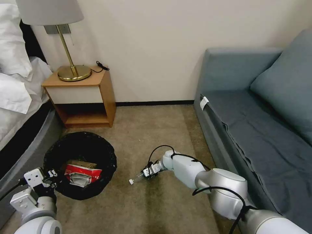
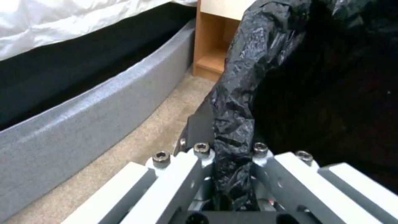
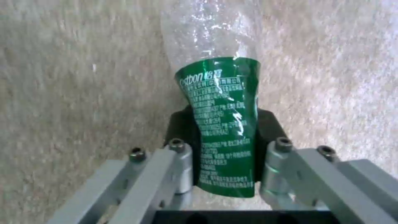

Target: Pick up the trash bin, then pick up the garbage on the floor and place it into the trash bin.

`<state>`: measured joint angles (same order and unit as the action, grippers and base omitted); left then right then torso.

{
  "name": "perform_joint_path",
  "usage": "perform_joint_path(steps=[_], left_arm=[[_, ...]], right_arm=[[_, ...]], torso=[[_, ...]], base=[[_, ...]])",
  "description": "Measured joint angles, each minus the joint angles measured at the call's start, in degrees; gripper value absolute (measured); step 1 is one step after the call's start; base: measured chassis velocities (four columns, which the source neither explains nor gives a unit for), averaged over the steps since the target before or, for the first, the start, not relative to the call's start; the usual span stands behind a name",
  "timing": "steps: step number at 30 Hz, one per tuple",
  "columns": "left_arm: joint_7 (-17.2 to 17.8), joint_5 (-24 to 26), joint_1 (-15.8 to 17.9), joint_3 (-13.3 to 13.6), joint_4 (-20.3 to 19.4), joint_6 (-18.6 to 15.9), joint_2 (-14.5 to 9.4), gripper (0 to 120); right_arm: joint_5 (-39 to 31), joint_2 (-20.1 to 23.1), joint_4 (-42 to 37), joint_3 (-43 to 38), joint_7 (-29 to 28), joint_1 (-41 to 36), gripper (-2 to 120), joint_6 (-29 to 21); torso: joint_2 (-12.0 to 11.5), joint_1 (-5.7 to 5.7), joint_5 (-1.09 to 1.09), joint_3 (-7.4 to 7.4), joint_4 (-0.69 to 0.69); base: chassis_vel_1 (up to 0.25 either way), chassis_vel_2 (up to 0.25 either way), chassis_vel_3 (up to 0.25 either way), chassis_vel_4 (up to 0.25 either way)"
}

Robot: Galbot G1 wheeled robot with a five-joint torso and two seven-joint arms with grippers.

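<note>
The trash bin, round with a black bag liner, stands on the carpet at lower left. A red-and-white packet and a tan piece of garbage lie inside it. My left gripper is shut on the bin's rim; in the left wrist view the black liner is pinched between the fingers. To the right of the bin, my right gripper is low over the carpet, shut on a small clear bottle with a green label. Its white cap points toward the bin.
A wooden nightstand with a brass lamp stands behind the bin. The bed runs along the left, its grey base close to the bin. A grey-blue sofa fills the right side. Open carpet lies between them.
</note>
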<state>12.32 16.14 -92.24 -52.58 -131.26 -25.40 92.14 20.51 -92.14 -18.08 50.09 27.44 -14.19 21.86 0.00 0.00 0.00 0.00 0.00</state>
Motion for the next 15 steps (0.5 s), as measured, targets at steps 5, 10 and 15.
perform_joint_path(steps=[5,10,15], left_arm=[[0.00,0.02,0.05,-0.02,0.20,0.00,0.00,2],[0.00,0.05,0.13,-0.07,0.43,0.00,0.00,2],[0.00,0.11,0.21,-0.09,0.69,-0.03,0.00,2]], right_arm=[[-1.24,0.02,-1.34,0.27,1.31,0.23,17,0.05],[-3.11,0.04,-4.24,-0.31,2.36,0.90,17,-0.18],[-6.26,4.17,-9.80,-0.94,2.96,1.79,17,-0.45]], torso=[[0.00,0.00,0.00,0.00,0.00],[0.00,0.00,0.00,0.00,0.01],[0.00,0.00,0.00,0.00,0.01]], base=[[0.000,0.000,0.000,0.000],[0.000,0.000,0.000,0.000],[0.000,0.000,0.000,0.000]])
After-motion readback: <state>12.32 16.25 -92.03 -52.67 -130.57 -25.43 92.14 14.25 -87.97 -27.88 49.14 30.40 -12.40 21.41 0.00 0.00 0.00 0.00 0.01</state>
